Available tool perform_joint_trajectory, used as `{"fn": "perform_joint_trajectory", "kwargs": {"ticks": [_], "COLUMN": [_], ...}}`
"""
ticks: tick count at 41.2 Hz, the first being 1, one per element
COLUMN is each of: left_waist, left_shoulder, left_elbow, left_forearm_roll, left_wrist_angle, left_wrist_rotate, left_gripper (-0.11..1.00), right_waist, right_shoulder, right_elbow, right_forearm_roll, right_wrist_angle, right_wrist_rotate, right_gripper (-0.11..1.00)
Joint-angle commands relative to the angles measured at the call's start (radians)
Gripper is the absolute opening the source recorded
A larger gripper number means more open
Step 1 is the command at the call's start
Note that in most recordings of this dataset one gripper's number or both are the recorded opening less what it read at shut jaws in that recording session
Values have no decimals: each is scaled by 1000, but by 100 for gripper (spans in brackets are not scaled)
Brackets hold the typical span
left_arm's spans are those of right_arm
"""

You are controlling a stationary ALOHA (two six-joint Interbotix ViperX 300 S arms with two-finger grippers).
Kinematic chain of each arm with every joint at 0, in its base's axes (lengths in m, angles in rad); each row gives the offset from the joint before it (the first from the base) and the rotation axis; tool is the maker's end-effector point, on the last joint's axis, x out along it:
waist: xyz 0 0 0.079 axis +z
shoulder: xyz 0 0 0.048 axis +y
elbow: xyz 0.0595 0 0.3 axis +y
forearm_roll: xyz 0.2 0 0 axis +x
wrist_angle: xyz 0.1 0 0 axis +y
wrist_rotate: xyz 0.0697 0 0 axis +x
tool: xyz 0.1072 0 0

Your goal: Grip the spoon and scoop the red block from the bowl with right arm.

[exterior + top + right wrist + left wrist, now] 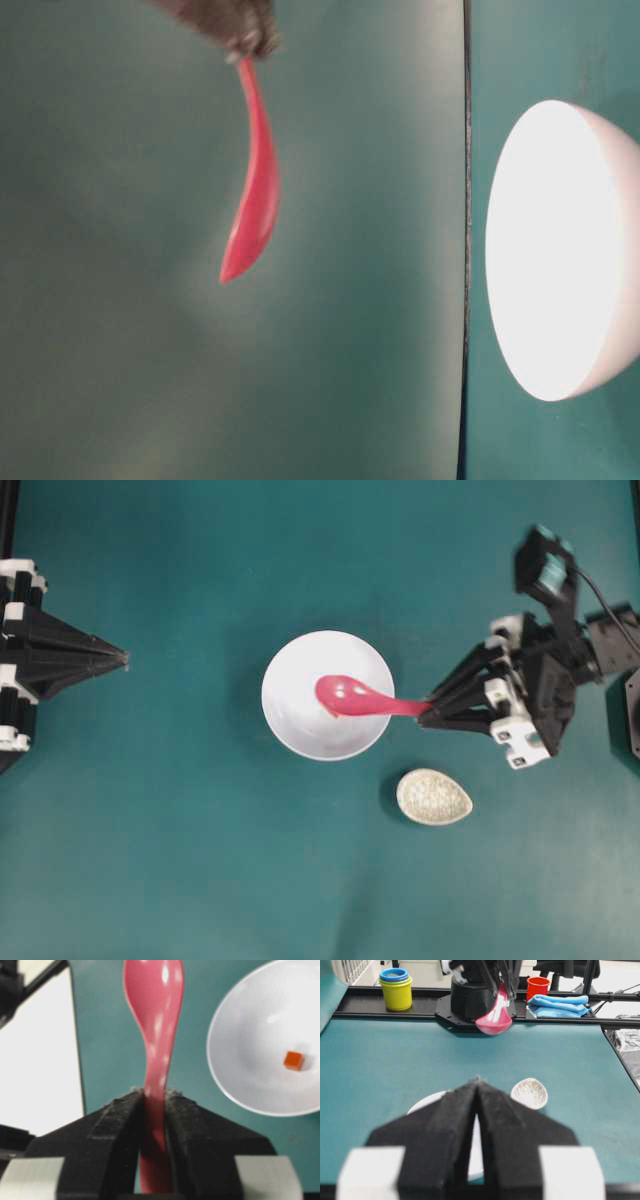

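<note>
Overhead, spoon (352, 697) scoop hides most of red block (294, 1060); right gripper (428, 712) clamps handle.

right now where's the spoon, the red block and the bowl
spoon (345, 695), overhead view, on its scoop
red block (293, 1060), right wrist view, on its top face
bowl (295, 685), overhead view, on its bare inner wall

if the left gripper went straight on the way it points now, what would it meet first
Either the bowl or the right arm: the left gripper points across the table toward them, with bare mat before the bowl. The spoon hangs above the bowl in the right gripper; the left gripper's height is unclear, so it might pass over the rim.
</note>
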Motion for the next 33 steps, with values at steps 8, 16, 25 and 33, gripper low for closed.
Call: {"fn": "perform_joint_trajectory", "kwargs": {"ticks": [8,16,25,33], "left_waist": [2,0,2,0], "left_shoulder": [6,6,8,8], "left_elbow": [-18,-18,-18,-18], "left_forearm_roll": [0,0,0,2], "left_wrist_angle": [11,14,17,17], "left_wrist_rotate": [6,9,14,20], "left_gripper": [0,0,0,0], "right_waist": [-118,-149,-149,-129], "right_shoulder": [114,201,305,408], "right_elbow": [-175,-256,-388,-528], "right_forearm_roll": [-37,-155,-413,-584], "right_wrist_angle": [258,382,620,845], "right_wrist_rotate": [57,215,492,600], "right_gripper": [21,21,21,21]}}
